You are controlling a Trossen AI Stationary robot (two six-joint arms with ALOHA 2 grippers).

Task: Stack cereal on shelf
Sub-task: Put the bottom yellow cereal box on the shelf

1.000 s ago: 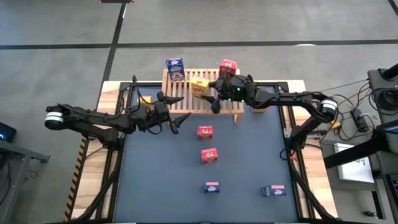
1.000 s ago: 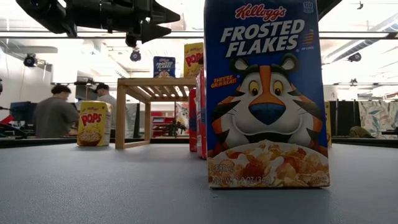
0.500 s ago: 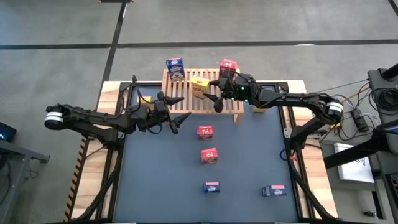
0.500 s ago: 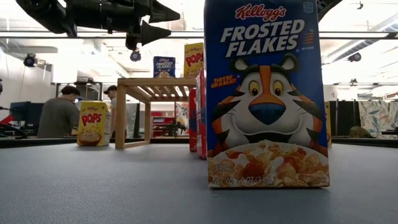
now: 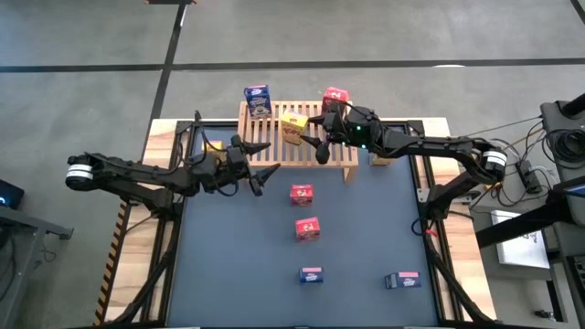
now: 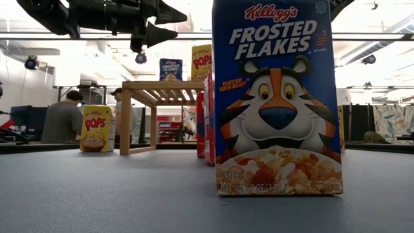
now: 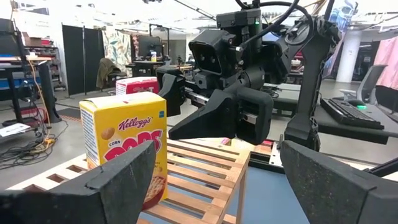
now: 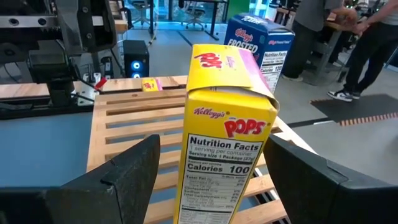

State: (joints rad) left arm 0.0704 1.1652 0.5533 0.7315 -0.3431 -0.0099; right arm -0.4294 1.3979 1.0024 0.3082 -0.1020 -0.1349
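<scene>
Progress check: three boxes are up on the shelf (image 5: 297, 142): a blue box (image 5: 257, 99) at its far left corner, a red box (image 5: 335, 97) at its far right corner, and a yellow Pops box (image 5: 293, 126) between them on the slats. The Pops box sits askew to the bars, not squared up.

Still off the shelf, as far as the high view shows: two red boxes (image 5: 302, 194) (image 5: 308, 228) on the worktop (image 5: 366, 247) below the shelf's front edge, an upright blue box nearer the front, and a blue box (image 5: 401, 280) lying toward the front right. One more yellow Pops box (image 6: 96, 128) stands on the worktop beside the shelf's left leg in the low view. I count nine boxes in all; the ninth is a yellow one on the worktop by the shelf's right end. Judgement: about a third done, most of the stacking left.

Right hand (image 5: 320, 137): over the shelf, fingers spread wide, empty. The yellow Pops box stands directly ahead of it, between the lines of the two fingers but touching neither, as its wrist view shows. It looks either just set down or about to be straightened.

Left hand (image 5: 262, 177): hanging off the shelf's front left corner, above the worktop, fingers spread, holding nothing. The nearest loose red box lies just to its right.
</scene>
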